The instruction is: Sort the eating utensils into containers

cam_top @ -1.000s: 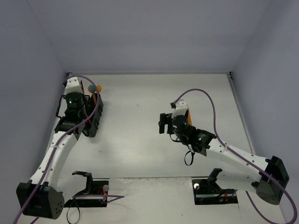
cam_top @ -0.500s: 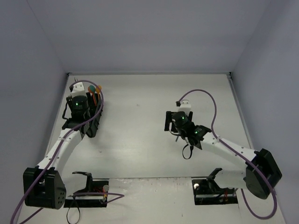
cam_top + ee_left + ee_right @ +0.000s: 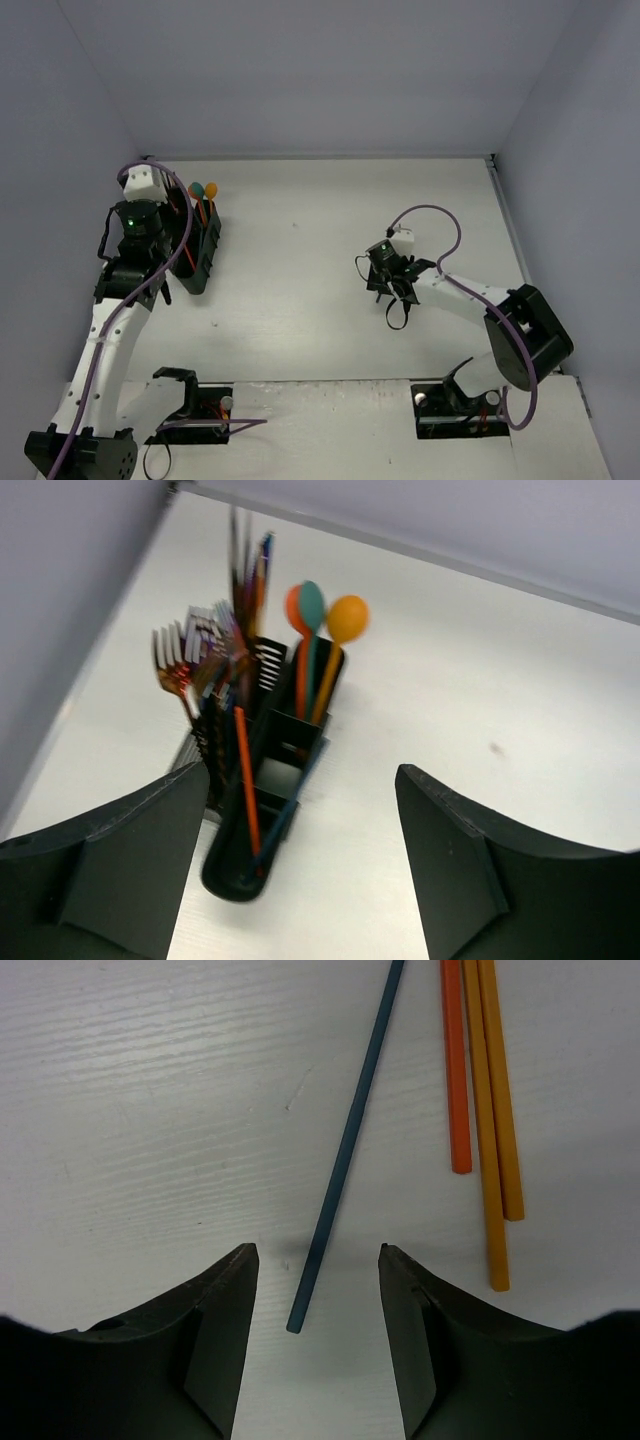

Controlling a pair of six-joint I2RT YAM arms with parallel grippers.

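The black mesh caddy [image 3: 268,742] stands at the left rear of the tabletop [image 3: 300,260], close to the side wall. Three spoons [image 3: 322,610], orange, teal and amber, stand bowl-up in its far end compartment. Copper and iridescent forks [image 3: 178,658] rise tines-up from the compartment on the wall side. Behind them stand more slim pieces, too blurred to name. An orange-handled piece [image 3: 245,785] leans in a nearer compartment.

The left hand [image 3: 300,810] hovers above the near end of the caddy. Its two fingers [image 3: 110,865] are spread wide, with nothing between them.

Well apart from the caddy, on the right half of the tabletop, four loose handles lie flat. A blue handle [image 3: 345,1150] runs on a slant. To its right an orange handle [image 3: 455,1060] and two amber handles [image 3: 492,1120] lie side by side. Their heads are out of view, so the kind of utensil cannot be told.

The right hand [image 3: 315,1255] is low over the blue handle's end. Its fingers [image 3: 225,1325] stand apart, one on each side of the handle, and tabletop shows between each finger and the handle.
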